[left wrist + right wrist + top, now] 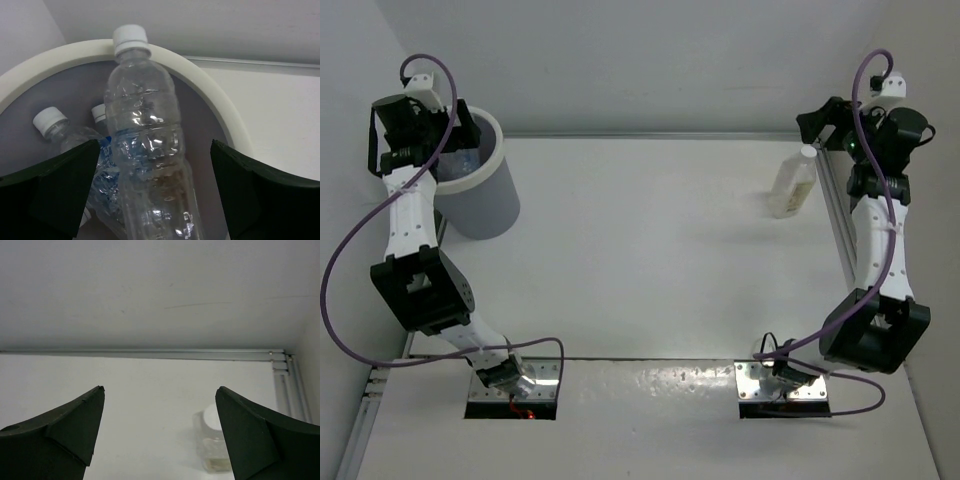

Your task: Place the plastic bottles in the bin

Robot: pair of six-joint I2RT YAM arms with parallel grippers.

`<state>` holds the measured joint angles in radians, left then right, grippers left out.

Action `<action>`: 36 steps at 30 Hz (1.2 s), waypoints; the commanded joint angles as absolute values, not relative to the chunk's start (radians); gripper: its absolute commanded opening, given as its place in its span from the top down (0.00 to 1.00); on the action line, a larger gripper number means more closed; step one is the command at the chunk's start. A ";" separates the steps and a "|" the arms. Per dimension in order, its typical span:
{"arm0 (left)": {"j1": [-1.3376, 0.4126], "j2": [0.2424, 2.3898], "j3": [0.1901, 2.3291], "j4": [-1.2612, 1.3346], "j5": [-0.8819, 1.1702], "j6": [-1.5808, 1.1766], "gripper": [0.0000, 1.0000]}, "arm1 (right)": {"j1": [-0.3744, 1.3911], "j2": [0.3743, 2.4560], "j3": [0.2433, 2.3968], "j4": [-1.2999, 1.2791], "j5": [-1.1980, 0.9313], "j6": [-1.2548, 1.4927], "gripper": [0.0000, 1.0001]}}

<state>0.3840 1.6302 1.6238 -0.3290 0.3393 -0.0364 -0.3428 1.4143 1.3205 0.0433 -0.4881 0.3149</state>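
The grey bin (pixel 488 205) with a white rim stands at the far left. My left gripper (pixel 423 135) hangs over it, open. In the left wrist view a clear bottle (pixel 145 145) with a white cap stands between my spread jaws (pixel 155 195), untouched by either, its neck leaning on the bin's rim (pixel 210 95). Other clear bottles (pixel 65 132), one with a blue label, lie inside beside it. A whitish bottle (pixel 792 185) stands at the far right of the table. My right gripper (pixel 825 125) is open and empty just above and behind it; the bottle (pixel 212 440) shows beside my right finger (pixel 260 435).
An aluminium rail (pixel 835 215) runs along the table's right edge next to the whitish bottle, and another (pixel 150 354) runs along the back wall. Walls close in at the left, back and right.
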 commanded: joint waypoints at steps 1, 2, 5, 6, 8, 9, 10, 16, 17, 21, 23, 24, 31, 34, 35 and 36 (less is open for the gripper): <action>0.347 1.586 1.655 -0.265 0.287 0.000 0.00 | -0.356 1.407 1.304 0.003 -0.462 0.134 0.10; 0.347 1.577 1.655 -0.265 0.287 0.000 0.00 | -0.356 1.419 1.292 -0.023 -0.454 0.100 0.08; 0.307 1.545 1.664 -0.265 0.307 0.000 0.00 | -0.356 1.462 1.285 -0.051 -0.430 0.032 0.08; 0.296 1.523 1.664 -0.265 0.307 0.000 0.00 | -0.356 1.477 1.287 -0.069 -0.422 0.022 0.08; 0.262 1.502 1.664 -0.265 0.307 0.011 0.00 | -0.354 1.517 1.278 -0.074 -0.402 0.009 0.07; 0.250 1.493 1.655 -0.265 0.307 0.011 0.00 | -0.356 1.525 1.269 -0.057 -0.394 0.008 0.06; 0.239 1.474 1.655 -0.265 0.307 0.023 0.00 | -0.354 1.546 1.267 -0.057 -0.393 -0.035 0.06; 0.152 1.437 1.644 -0.265 0.272 0.066 0.00 | -0.356 1.663 1.282 -0.044 -0.405 -0.058 0.01; 0.143 1.425 1.644 -0.265 0.261 0.075 0.00 | -0.356 1.695 1.293 -0.046 -0.408 -0.054 0.01; 0.104 1.416 1.626 -0.265 0.241 0.100 0.00 | -0.348 1.750 1.279 -0.041 -0.414 -0.075 0.01; 0.094 1.416 1.606 -0.265 0.241 0.121 0.00 | -0.347 1.778 1.264 -0.028 -0.416 -0.090 0.02; 0.084 1.407 1.597 -0.265 0.232 0.121 0.00 | -0.345 1.782 1.264 -0.020 -0.416 -0.091 0.05; 0.075 1.397 1.539 -0.265 0.500 0.111 0.00 | -0.347 1.729 1.253 0.023 -0.481 -0.068 0.62; 0.075 1.388 1.539 -0.265 0.764 0.069 0.00 | -0.354 1.654 1.293 0.003 -0.636 0.036 0.78; 0.066 1.400 1.548 -0.265 0.819 0.055 0.00 | -0.353 1.638 1.313 0.003 -0.725 0.064 0.80; 0.055 1.401 1.548 -0.265 0.869 0.040 0.00 | -0.350 1.606 1.324 0.003 -0.817 0.116 0.82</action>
<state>0.0803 1.4380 1.5276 -0.3054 0.5819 0.0830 -0.3515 1.7454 1.2491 -0.0566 -0.5594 -0.0025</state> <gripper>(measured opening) 0.997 0.732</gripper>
